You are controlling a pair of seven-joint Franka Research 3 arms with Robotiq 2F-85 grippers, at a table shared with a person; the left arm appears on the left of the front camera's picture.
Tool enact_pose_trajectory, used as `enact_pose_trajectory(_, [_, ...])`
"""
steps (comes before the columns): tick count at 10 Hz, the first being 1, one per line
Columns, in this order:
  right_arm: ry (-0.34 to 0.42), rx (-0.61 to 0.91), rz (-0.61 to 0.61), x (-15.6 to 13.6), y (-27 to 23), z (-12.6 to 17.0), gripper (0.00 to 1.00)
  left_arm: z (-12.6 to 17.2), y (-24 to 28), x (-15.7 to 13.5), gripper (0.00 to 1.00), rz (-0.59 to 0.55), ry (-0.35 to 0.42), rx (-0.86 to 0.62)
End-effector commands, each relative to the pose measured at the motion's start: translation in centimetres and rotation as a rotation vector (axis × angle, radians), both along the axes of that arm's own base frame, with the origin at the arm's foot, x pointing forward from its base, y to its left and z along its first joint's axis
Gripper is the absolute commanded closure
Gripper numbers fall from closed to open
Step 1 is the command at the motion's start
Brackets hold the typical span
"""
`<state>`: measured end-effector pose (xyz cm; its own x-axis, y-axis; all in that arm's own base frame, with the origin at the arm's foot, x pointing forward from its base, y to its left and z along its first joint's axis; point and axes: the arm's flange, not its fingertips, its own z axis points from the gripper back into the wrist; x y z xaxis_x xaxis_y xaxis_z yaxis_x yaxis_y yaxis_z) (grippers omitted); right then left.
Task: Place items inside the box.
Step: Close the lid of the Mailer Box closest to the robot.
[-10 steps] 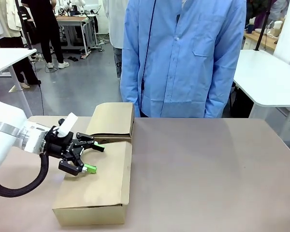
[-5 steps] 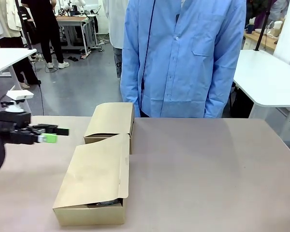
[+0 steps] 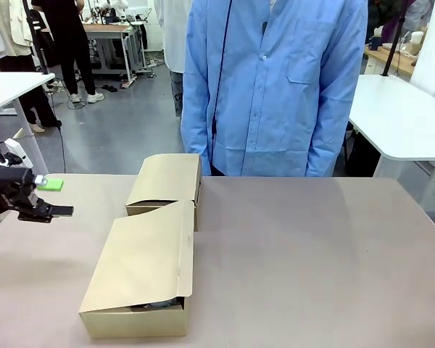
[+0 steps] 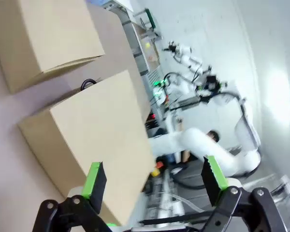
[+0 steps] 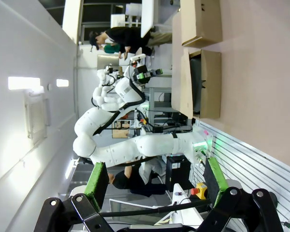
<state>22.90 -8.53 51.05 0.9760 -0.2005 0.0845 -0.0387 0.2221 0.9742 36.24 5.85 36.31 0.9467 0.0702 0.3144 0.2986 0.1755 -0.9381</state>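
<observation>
Left tool sits at the left edge of the surface, well clear of the boxes, fingers apart, nothing held. Right tool is also spread wide and empty. Near box has its flap lowered almost shut; something dark shows through the front gap, likely the items, can't identify them. Far box is closed too. Looks like packing is finished. Next move: press the flap fully down, or retract.

Tan cardboard boxes; brown table; light-blue shirt; black, green-padded left pincer.
</observation>
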Motion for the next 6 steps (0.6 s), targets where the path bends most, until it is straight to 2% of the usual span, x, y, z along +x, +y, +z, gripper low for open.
enact_pose_trajectory(1, [0.013, 0.020, 0.001, 0.07, 0.18, 0.52, 0.00, -0.27, -0.51, -0.35, 0.00, -0.044, -0.137, 0.034])
enact_pose_trajectory(6, [0.013, 0.020, 0.001, 0.07, 0.18, 0.52, 0.00, -0.27, -0.51, -0.35, 0.00, -0.044, -0.137, 0.034])
